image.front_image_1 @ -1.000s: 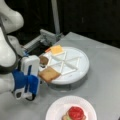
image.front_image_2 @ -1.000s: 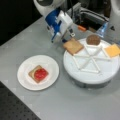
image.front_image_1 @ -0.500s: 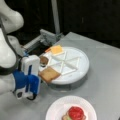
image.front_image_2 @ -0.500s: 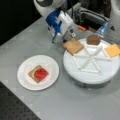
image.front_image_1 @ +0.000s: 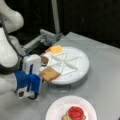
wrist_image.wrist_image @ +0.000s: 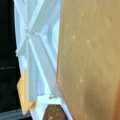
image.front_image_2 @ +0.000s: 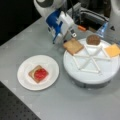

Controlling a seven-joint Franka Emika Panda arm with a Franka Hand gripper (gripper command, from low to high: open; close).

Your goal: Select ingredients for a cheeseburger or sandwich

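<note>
A tan toast square (image.front_image_1: 50,73) (image.front_image_2: 73,46) lies tilted at the edge of the white divided tray (image.front_image_1: 82,72) (image.front_image_2: 82,77) in both front views. My gripper (image.front_image_1: 42,75) (image.front_image_2: 68,40) is open beside the toast's outer edge. In the wrist view the toast (wrist_image.wrist_image: 90,62) fills the right half. A yellow cheese square (image.front_image_1: 57,50) (image.front_image_2: 112,50) (wrist_image.wrist_image: 23,97) and a brown round patty (image.front_image_1: 45,60) (image.front_image_2: 93,39) (wrist_image.wrist_image: 53,112) sit in other tray sections. On the white plate (image.front_image_1: 55,110) (image.front_image_2: 25,80) the sandwich (image.front_image_1: 75,113) (image.front_image_2: 38,74) is a toast slice with a red tomato disc on top.
Grey metal hardware (image.front_image_1: 45,38) (image.front_image_2: 92,17) stands just behind the tray. The grey table (image.front_image_1: 105,62) (image.front_image_2: 30,45) ends in a dark edge at a front view's bottom left (image.front_image_2: 15,110). The arm's white body (image.front_image_1: 7,50) rises beside the tray.
</note>
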